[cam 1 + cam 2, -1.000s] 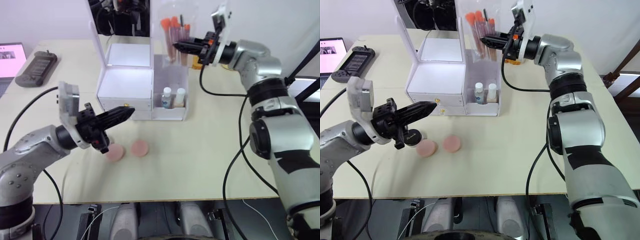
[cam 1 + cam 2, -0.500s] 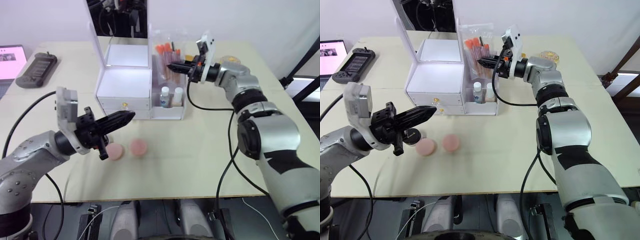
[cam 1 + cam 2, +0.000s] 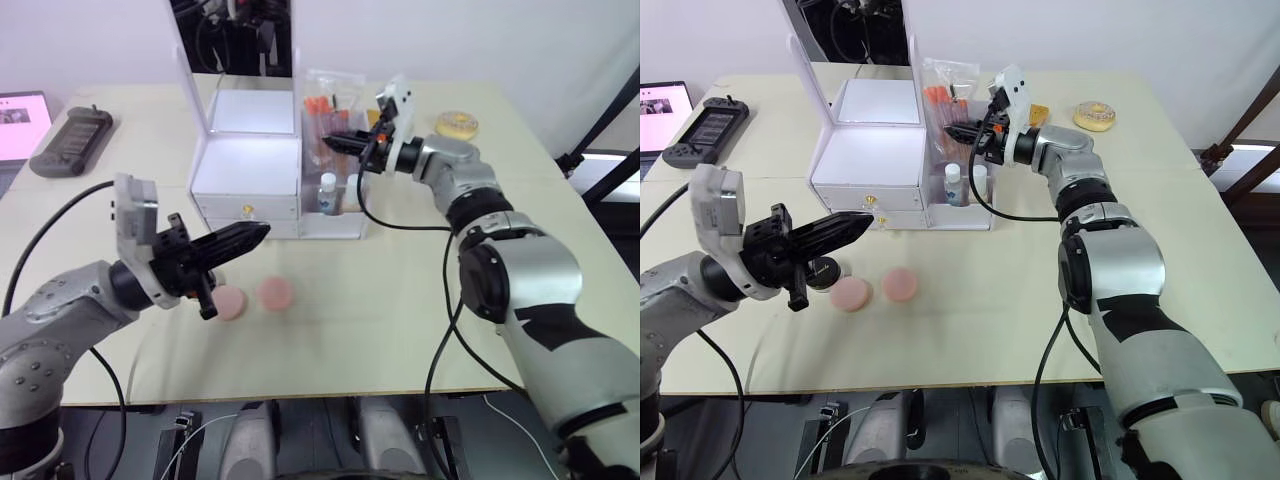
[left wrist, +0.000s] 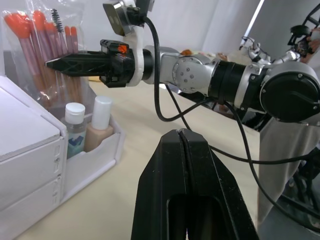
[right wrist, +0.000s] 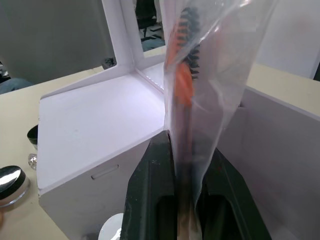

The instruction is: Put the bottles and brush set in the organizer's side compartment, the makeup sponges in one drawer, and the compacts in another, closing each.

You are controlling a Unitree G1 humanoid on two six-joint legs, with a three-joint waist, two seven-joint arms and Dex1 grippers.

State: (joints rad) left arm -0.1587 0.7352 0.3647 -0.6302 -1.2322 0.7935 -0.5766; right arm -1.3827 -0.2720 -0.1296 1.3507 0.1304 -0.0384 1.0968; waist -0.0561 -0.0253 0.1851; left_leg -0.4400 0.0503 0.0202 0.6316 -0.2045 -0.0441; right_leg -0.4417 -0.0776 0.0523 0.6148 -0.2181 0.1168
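While right gripper (image 3: 962, 132) jaws pinch the brush set (image 3: 945, 110) over the side compartment (image 3: 965, 190), we lower then release; left gripper (image 3: 862, 222) jaws closed, empty

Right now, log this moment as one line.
right gripper: shut on brush set, over side compartment | left gripper: shut, empty | bottles: in compartment | sponges: on table | drawers: closed

Bright even indoor light, soft shadows, glare on organizer (image 3: 250, 150) top, wrist backgrounds perhaps blurred
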